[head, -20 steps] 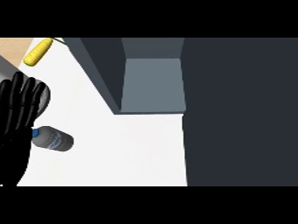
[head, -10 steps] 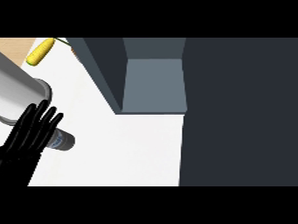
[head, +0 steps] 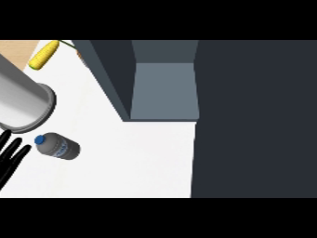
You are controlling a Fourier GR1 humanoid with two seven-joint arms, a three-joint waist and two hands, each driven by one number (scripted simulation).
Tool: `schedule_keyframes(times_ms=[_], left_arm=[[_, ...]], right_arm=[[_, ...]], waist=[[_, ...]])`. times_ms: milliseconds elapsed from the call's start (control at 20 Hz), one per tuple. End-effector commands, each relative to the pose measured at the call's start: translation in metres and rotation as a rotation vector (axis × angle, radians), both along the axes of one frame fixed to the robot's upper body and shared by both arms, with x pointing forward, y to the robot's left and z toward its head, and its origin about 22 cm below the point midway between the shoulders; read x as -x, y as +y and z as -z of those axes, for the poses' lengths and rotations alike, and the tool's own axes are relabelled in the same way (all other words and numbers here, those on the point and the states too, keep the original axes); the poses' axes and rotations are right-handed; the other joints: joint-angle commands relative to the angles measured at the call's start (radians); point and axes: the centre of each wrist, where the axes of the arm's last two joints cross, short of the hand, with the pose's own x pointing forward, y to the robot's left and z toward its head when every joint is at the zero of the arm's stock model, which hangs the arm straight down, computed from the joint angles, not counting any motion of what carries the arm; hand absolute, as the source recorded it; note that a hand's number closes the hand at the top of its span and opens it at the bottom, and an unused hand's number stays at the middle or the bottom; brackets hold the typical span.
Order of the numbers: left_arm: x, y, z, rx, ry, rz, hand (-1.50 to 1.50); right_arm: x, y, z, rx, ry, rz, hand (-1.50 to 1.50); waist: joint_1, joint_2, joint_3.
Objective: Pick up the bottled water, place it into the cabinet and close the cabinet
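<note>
The bottled water (head: 57, 147) stands upright on the white counter (head: 133, 158), blue cap toward the upper left; its label carries blue markings too small to read. The left hand (head: 2, 163), at the lower-left edge, has its fingers straight and spread, tips just beside the bottle's cap end and apart from it, holding nothing. The open cabinet (head: 162, 90) stands well apart at upper centre, and a yellow corn cob (head: 43, 55) lies at the top left.
</note>
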Motion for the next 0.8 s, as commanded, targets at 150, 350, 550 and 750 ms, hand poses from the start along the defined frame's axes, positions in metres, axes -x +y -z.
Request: schedule_keyframes(times_ms=[150,350,550,750], left_arm=[[0.014,0.019,0.012,0.006,0.02,-0.006,-1.5],[0.016,0.035,0.017,0.003,0.021,-0.046,-1.5],[0.029,0.053,0.02,-0.026,-0.016,-0.017,-1.5],[0.026,0.069,0.024,0.015,-0.034,-0.037,-1.5]], right_arm=[[0.013,0.005,0.005,-0.02,0.019,-0.003,-1.5],[0.021,0.002,0.014,-0.02,0.014,-0.01,-1.5],[0.031,-0.009,0.013,0.019,0.014,-0.022,-1.5],[0.019,-0.017,0.023,-0.004,-0.014,0.0,-1.5]], waist=[[0.0,0.001,0.0],[-0.002,0.001,0.0],[-0.001,0.0,0.0],[-0.001,0.001,0.0]])
